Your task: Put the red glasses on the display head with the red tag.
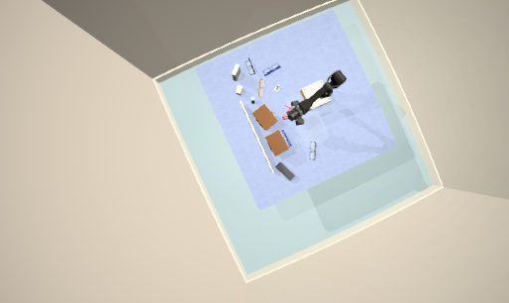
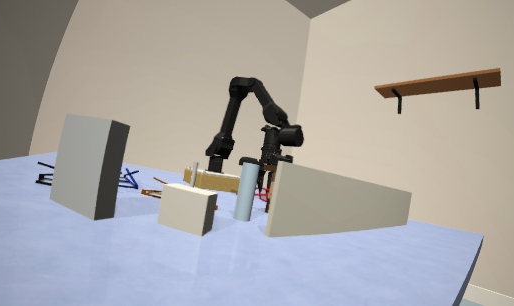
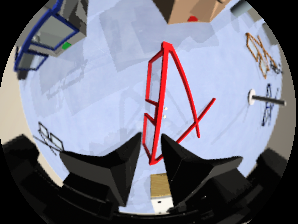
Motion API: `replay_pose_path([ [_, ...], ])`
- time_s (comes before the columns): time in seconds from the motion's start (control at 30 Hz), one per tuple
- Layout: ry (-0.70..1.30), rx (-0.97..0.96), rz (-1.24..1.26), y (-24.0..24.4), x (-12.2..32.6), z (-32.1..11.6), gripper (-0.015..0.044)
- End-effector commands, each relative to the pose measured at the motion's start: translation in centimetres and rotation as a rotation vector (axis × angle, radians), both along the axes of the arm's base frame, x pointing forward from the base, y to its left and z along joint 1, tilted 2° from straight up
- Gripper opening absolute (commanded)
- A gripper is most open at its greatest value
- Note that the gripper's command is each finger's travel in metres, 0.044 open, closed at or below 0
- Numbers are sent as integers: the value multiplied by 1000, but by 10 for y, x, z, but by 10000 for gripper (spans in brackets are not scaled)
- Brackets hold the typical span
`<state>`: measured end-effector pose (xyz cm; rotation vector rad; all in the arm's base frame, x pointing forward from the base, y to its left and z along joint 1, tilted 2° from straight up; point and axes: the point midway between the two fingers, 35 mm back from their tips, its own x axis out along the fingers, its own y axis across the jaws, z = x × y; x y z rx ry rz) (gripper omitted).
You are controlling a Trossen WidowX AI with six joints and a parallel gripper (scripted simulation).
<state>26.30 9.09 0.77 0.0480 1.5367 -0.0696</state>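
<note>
Top view: two display heads (image 1: 264, 117) (image 1: 276, 143) side by side, long panel (image 1: 256, 137) (image 2: 335, 202) behind them on one side, task glasses (image 1: 286, 113) (image 3: 161, 95) (image 2: 264, 192) on the other. Another pair (image 1: 286, 138) (image 3: 53, 31) on one head. Dark block (image 1: 285, 171) near the panel's end.

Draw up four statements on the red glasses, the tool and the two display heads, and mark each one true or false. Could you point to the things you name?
1. The red glasses (image 1: 286, 117) (image 2: 263, 192) (image 3: 161, 100) are already on the head with the red tag (image 1: 264, 117) (image 3: 192, 10). False: they are off that head, down by the tool (image 1: 294, 115) (image 2: 264, 191) (image 3: 151, 135).
2. The tool's fingertips stand apart. True.
3. Blue glasses (image 1: 286, 138) (image 3: 42, 27) are at the front of the head with the green tag (image 1: 277, 144) (image 3: 75, 15). True.
4. The orange glasses (image 1: 259, 88) (image 2: 150, 192) (image 3: 256, 50) lie between the two heads. False: they lie off to one side, beyond the red-tagged head.
</note>
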Motion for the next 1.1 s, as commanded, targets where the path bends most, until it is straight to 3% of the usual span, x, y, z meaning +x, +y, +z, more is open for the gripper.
replay_pose_path([
  [0.0, 13, -8, -4, -1, -3, -9, 120],
  [0.6, 13, -8, -4, -6, -4, -13, 120],
  [1.07, 12, -4, -6, -4, -3, -12, 27],
])
